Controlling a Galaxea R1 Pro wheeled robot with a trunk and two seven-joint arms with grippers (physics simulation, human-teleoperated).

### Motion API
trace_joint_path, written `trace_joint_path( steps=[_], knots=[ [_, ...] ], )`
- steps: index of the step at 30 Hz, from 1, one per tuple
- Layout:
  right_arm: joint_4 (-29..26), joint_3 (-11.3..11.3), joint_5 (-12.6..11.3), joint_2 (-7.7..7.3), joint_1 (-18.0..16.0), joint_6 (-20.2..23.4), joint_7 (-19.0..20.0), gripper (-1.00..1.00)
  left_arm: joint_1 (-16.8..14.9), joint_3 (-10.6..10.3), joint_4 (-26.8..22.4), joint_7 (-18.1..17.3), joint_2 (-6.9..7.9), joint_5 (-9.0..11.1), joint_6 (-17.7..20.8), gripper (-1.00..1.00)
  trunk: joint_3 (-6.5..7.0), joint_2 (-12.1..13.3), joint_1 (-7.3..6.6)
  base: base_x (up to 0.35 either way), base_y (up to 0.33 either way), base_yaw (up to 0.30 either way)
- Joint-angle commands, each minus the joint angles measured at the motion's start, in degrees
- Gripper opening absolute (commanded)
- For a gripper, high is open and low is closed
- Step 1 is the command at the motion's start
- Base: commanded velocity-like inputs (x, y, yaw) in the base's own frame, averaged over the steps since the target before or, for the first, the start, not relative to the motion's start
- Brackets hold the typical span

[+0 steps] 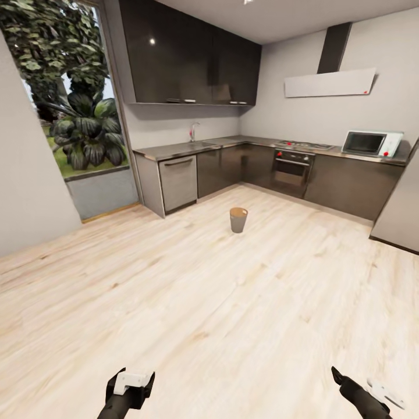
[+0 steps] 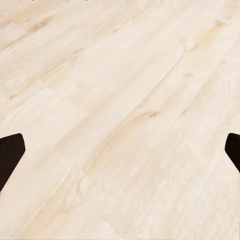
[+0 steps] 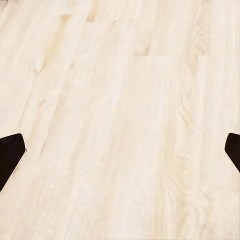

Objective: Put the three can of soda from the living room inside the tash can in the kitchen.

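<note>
A small grey tapered trash bin (image 1: 238, 220) is seen upright on pale wood-plank floor (image 1: 209, 302) (dark grey kitchen cabinets (image 1: 233, 166) behind). The left claw (image 1: 130, 381) and right claw (image 3: 120, 152) are held spread, empty.

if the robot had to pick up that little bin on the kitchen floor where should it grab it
Probably by the rim of the trash can, one finger inside and one outside, coming straight down from above. It stands upright and open-topped on the pale wood floor, clear of the cabinets, and its wall tapers downward, so a side pinch could slip. Both the left end effector and the right end effector are open and far from it.
</note>
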Motion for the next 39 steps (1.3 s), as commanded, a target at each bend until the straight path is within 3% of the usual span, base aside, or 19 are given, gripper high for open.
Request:
trace_joint_path(
  steps=[1, 28, 39],
  knots=[
    [-0.01, 0.00, 0.00, 0.01, 0.00, 0.00, 0.00, 1.00, 0.00, -0.01, 0.01, 0.00, 0.00, 0.00, 0.00, 1.00, 0.00, 0.00, 0.00, 0.324, 0.078, 0.000],
    [-0.10, 0.07, -0.03, 0.00, 0.00, -0.07, 0.09, 1.00, 0.02, 0.16, -0.41, 0.03, 0.00, 0.03, -0.04, 1.00, 0.00, 0.00, 0.00, 0.319, 0.059, 0.000],
    [-0.05, 0.17, -0.16, -0.05, 0.00, 0.00, 0.04, 1.00, 0.02, 0.31, -0.45, 0.01, 0.00, 0.08, -0.09, 1.00, 0.00, 0.00, 0.00, 0.079, 0.002, -0.090]
  ],
)
